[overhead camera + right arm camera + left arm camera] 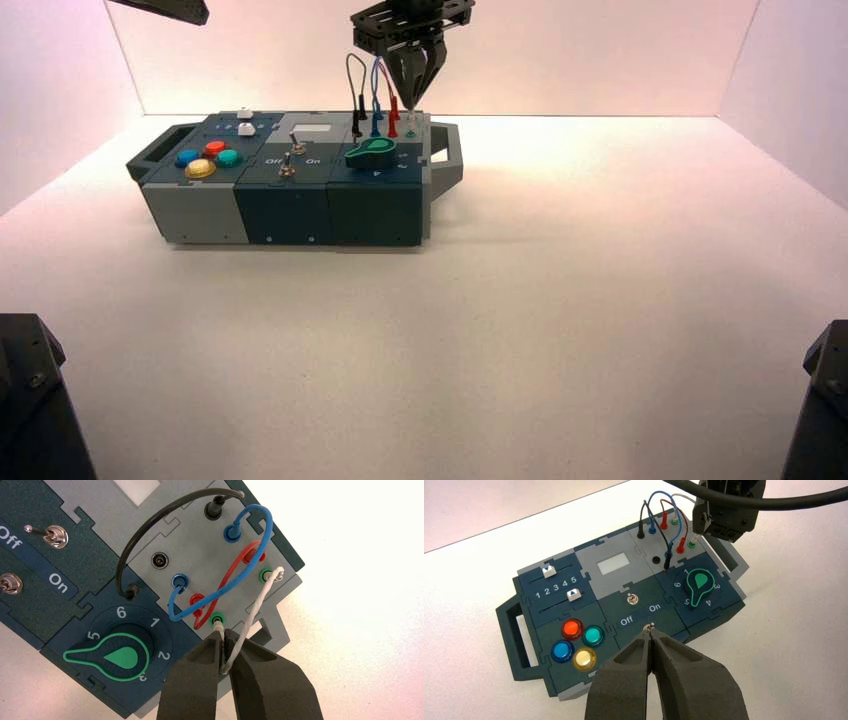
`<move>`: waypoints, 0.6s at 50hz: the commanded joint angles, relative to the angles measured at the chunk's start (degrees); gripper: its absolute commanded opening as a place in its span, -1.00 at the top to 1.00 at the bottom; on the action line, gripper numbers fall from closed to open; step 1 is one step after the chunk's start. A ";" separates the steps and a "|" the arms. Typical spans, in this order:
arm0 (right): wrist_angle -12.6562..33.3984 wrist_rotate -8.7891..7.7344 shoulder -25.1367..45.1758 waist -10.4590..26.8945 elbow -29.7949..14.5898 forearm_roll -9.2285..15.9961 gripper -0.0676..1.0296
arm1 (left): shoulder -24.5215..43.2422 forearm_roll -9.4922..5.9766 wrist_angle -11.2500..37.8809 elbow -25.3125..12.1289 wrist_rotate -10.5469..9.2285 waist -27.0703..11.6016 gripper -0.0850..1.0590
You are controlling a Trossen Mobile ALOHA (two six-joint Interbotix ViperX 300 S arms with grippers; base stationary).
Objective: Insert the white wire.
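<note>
Toward the box's one o'clock, the right claw [223, 639] pinches the thin, looped white wire [257, 605]; the left claw [650, 636] is pressed together. Lettering [35, 562]: "Off", "On".

Knob [371, 153] right of switches [292, 158]
</note>
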 commanded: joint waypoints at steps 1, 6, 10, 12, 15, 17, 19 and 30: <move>-0.18 0.00 -0.79 0.35 -1.14 -0.09 0.93 | -0.18 0.18 -0.53 -0.70 0.18 -0.09 0.90; -0.88 0.00 -0.26 0.44 -0.26 0.09 0.93 | -0.18 0.18 -0.53 -0.62 0.18 0.09 0.91; -1.49 0.09 0.00 0.44 0.53 0.18 0.93 | -0.18 0.18 -0.53 -0.70 0.18 0.09 0.90; -1.67 0.00 0.09 0.44 0.79 0.26 0.93 | -0.18 0.18 -0.53 -0.70 0.18 0.18 0.91; -1.93 0.09 0.09 0.44 1.23 0.18 0.93 | -0.18 0.18 -0.53 -0.70 0.18 0.18 0.91; -2.11 0.09 0.18 0.44 1.41 0.18 0.93 | -0.18 0.18 -0.53 -0.62 0.18 0.18 0.90; -2.11 0.09 0.18 0.44 1.41 0.18 0.93 | -0.18 0.18 -0.53 -0.62 0.18 0.18 0.90; -1.93 0.09 -0.62 0.53 1.05 0.18 0.88 | -0.18 0.18 -0.53 -0.70 0.18 0.18 0.91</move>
